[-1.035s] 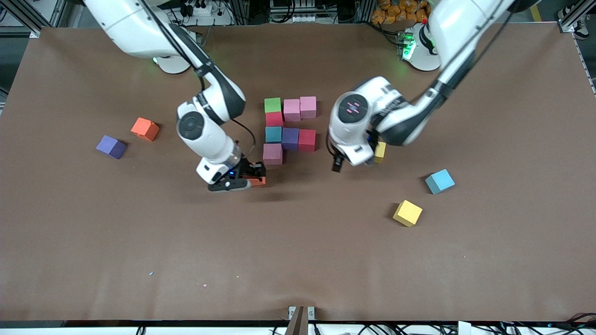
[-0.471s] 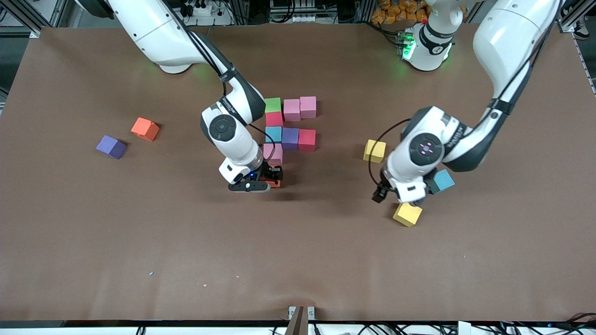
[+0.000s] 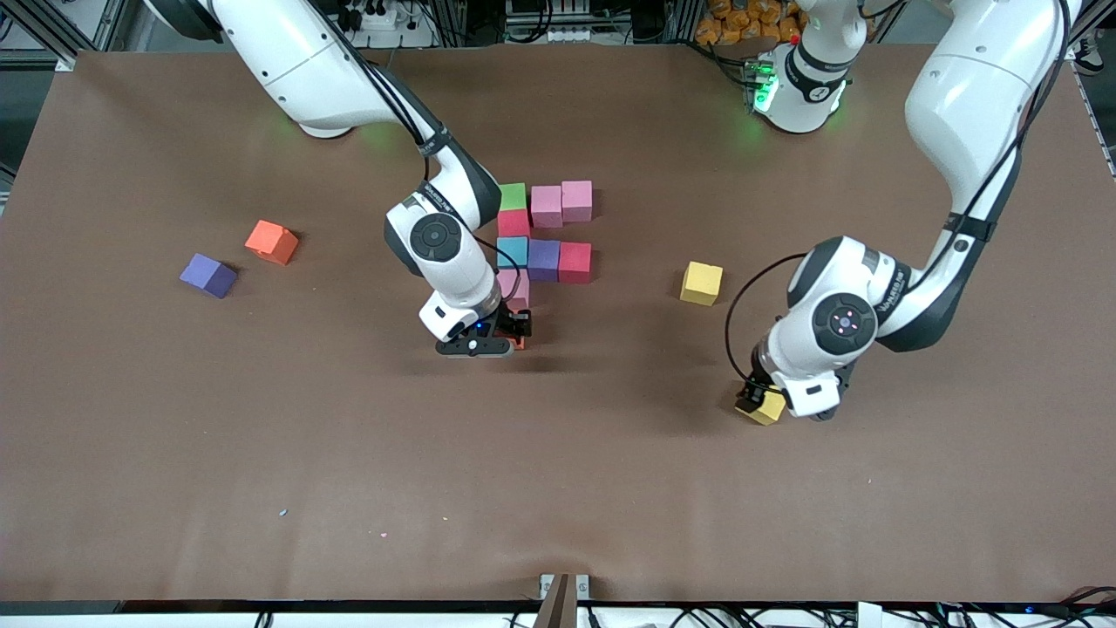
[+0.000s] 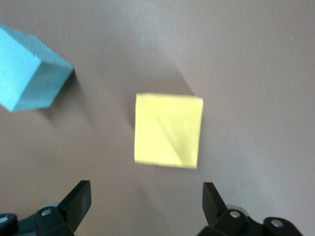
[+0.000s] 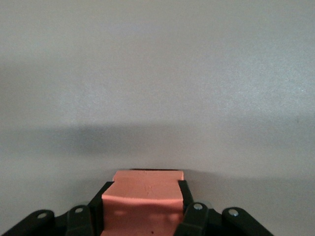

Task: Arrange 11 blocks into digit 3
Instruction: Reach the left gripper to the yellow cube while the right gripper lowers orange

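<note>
Left gripper (image 3: 760, 403): jaws wide, empty, over a yellow block (image 4: 168, 130), apparently lining up a pick. Right gripper (image 3: 508, 336): clamped on an orange block (image 5: 142, 199), low beside the pink block (image 3: 516, 288) to extend the digit. The blocks (image 3: 545, 231), part-built, lie farther back.

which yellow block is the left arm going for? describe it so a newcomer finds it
Start at the cluster of blocks mid-table and go toward the left arm's end. Two yellow blocks lie there; it is the yellow block nearer the front camera, under the open left gripper, not the lone one in open view.
</note>
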Controlling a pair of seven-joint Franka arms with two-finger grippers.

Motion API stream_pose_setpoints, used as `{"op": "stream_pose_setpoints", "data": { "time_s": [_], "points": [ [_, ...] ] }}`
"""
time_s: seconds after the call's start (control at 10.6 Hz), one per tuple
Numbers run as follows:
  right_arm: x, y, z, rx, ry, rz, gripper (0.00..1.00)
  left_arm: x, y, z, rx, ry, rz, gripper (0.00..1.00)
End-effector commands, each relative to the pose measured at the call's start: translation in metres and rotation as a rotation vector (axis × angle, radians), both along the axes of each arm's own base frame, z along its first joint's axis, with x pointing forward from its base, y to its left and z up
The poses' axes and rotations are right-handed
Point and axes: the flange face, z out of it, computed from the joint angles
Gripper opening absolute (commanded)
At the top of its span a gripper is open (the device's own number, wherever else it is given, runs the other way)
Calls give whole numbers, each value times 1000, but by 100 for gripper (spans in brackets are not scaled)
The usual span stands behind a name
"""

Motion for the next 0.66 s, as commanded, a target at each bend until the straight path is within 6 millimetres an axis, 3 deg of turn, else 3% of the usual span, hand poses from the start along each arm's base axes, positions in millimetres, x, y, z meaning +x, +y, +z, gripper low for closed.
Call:
{"op": "stream_pose_setpoints", "data": {
  "time_s": [0.0,0.19,0.56],
  "points": [
    [-10,6,0,-18,-1,-11,0,11,19,-11,34,-18,-1,100],
    [-22,17,-4,-19,11,-22,0,17,20,-15,10,-63,2,100],
    [-33,17,-12,-38,25,-8,0,21,21,-22,-10,-85,9,100]
  ]
}}
